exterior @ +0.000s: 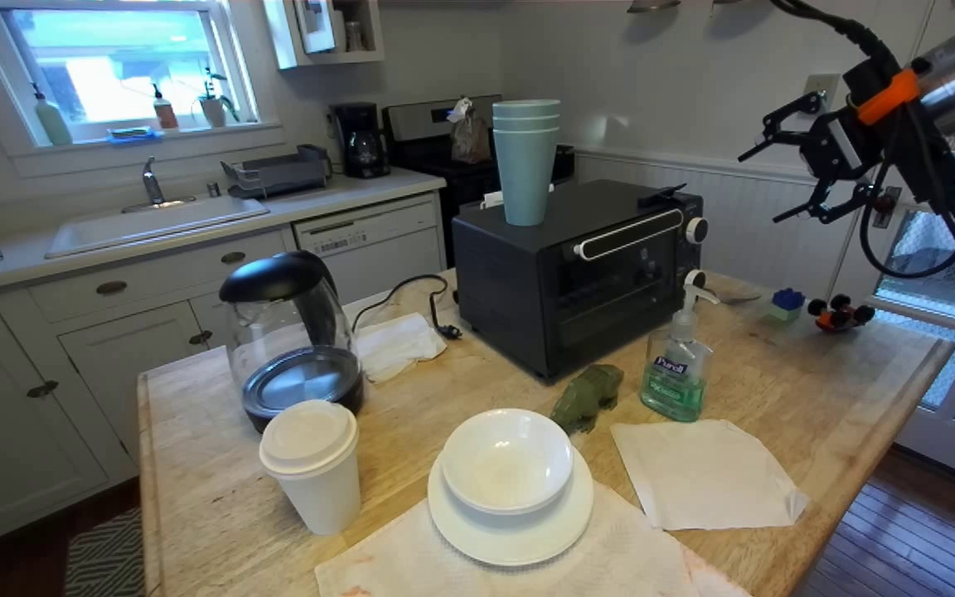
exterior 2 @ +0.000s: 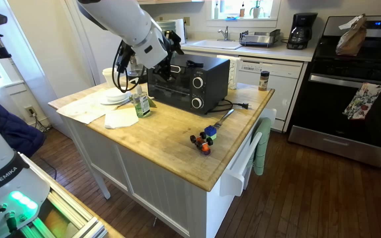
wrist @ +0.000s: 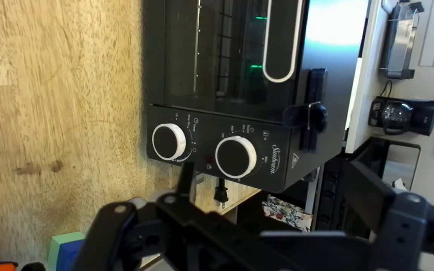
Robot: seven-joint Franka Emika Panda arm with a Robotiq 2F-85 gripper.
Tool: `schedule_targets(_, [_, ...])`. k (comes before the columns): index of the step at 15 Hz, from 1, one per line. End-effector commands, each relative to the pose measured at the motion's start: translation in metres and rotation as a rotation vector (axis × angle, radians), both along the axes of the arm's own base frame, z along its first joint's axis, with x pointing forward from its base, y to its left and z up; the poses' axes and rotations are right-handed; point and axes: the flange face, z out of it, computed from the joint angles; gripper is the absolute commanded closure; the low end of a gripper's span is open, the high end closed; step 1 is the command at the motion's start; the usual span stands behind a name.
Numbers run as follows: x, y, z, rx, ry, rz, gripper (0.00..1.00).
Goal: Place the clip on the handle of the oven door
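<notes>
If light and stiff, as seems likely, best to pinch by its rounded middle the black clip (wrist: pixel 318 117) lying atop the toaster oven (exterior: pixel 569 282), toward the railed edge of the kitchen island (exterior 2: pixel 235 140), with the wide-spread, empty gripper (exterior: pixel 758 190).

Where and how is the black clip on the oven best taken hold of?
I would grip the clip by its middle tab, from the front and above: in the wrist view the tab stands out forward from the long bar, which lies on the oven and likely gives less to pinch.
</notes>
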Motion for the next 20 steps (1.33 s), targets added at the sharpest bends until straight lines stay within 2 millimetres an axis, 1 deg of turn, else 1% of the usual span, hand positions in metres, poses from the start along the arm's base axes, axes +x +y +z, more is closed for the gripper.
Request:
schedule_targets(1, [0.013, -0.007, -0.009, 0.026, -0.008, 0.0, 0.0])
schedule_targets(4, [0.024, -0.012, -0.011, 0.031, -0.02, 0.011, 0.0])
schedule_targets(9, [0.044, -0.014, -0.006, 0.045, -0.049, -0.015, 0.0])
schedule_targets(15, [0.058, -0.005, -0.011, 0.097, -0.059, -0.062, 0.0])
schedule_targets(16, [0.06, -0.004, -0.013, 0.098, -0.061, -0.061, 0.03])
schedule_targets(20, [0.066, 0.006, -0.019, 0.104, -0.069, -0.049, 0.0])
